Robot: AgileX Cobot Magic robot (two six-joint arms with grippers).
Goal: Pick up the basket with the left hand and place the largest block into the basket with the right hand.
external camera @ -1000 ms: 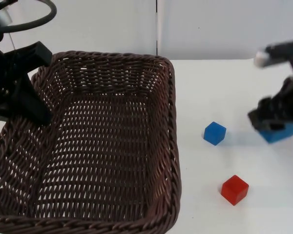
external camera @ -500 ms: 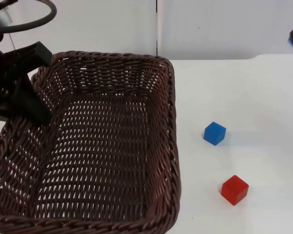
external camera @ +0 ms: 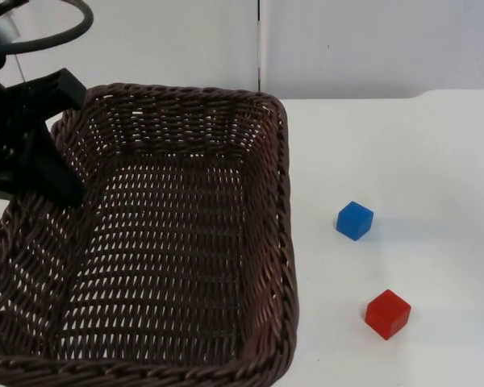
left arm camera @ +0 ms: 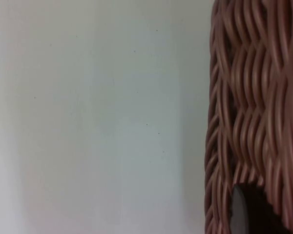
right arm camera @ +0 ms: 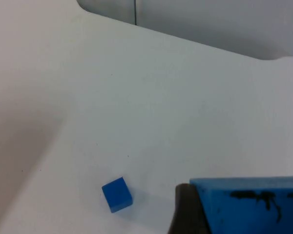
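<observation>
**Basket held at left, big blue block in the right gripper**

Top view: the left gripper (external camera: pixel 44 173) clamps the left wall of the brown wicker basket (external camera: pixel 185 105), which fills the left half of the frame. On the white table (external camera: pixel 419 145) to its right lie a small blue cube (external camera: pixel 355 220) and, lower right, a red cube (external camera: pixel 387 314) — well apart.

Left wrist view: the basket's woven wall (left arm camera: pixel 254 97) stands against the table.

Right wrist view: the right gripper's finger (right arm camera: pixel 185 214) presses the large blue block (right arm camera: pixel 249 204) — held above the table, with the small blue cube (right arm camera: pixel 117 194) below.
</observation>
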